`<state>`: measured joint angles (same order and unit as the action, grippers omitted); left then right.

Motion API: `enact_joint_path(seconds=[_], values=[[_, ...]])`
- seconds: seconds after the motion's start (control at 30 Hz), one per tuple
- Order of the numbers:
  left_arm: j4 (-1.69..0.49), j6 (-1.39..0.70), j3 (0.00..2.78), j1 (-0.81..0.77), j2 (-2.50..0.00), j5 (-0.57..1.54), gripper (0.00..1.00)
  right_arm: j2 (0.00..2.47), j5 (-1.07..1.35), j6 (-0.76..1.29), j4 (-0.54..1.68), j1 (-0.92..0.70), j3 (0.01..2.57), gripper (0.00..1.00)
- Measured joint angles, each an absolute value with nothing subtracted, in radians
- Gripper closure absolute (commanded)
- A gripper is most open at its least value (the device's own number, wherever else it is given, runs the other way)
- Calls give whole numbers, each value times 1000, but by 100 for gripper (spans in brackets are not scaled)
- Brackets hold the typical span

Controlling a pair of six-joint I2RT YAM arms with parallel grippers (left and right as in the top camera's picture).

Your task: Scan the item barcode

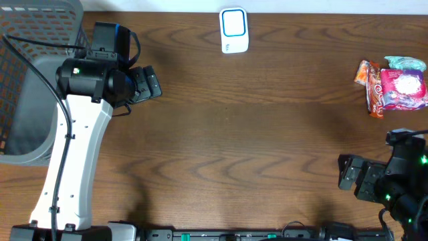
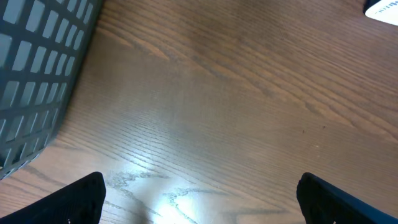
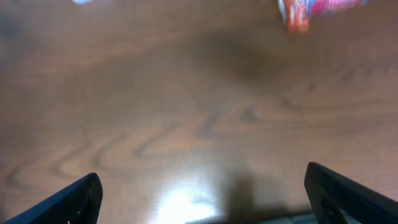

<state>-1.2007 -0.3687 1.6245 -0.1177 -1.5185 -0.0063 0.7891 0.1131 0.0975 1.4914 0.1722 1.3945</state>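
The items are colourful snack packets (image 1: 396,84) in a small heap at the table's right edge: an orange-red one under a pink and teal one. Their blurred lower edge shows at the top of the right wrist view as the packets (image 3: 314,9). A white scanner with a blue-rimmed window (image 1: 234,30) lies at the far middle; its corner shows as the scanner (image 2: 383,7). My left gripper (image 1: 150,84) hangs open at the upper left, its fingers wide over bare wood, left gripper (image 2: 200,200). My right gripper (image 1: 349,174) is open at the lower right, right gripper (image 3: 202,198), holding nothing.
A grey plastic basket (image 1: 30,73) stands at the far left, and its slotted wall is the basket (image 2: 37,68) beside my left gripper. The brown wooden table (image 1: 254,134) stretches between the two arms.
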Motion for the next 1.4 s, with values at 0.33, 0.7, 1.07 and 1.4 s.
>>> enact_joint_path(seconds=[0.33, 0.7, 1.07, 1.4], values=[[-1201, -369, 1625, -118, -1518, -6, 2, 518, 153, 95, 1144, 14, 1132, 1], [-1201, -368, 1625, -118, -1518, -6, 2, 141, 162, 94, 708, -32, 651, 1], [-1200, -369, 1624, -118, -1518, -6, 2, 15, 165, 94, 358, -11, 315, 1], [-1201, -369, 1625, -118, -1518, -6, 2, 12, 165, 96, 128, -11, 144, 1]])
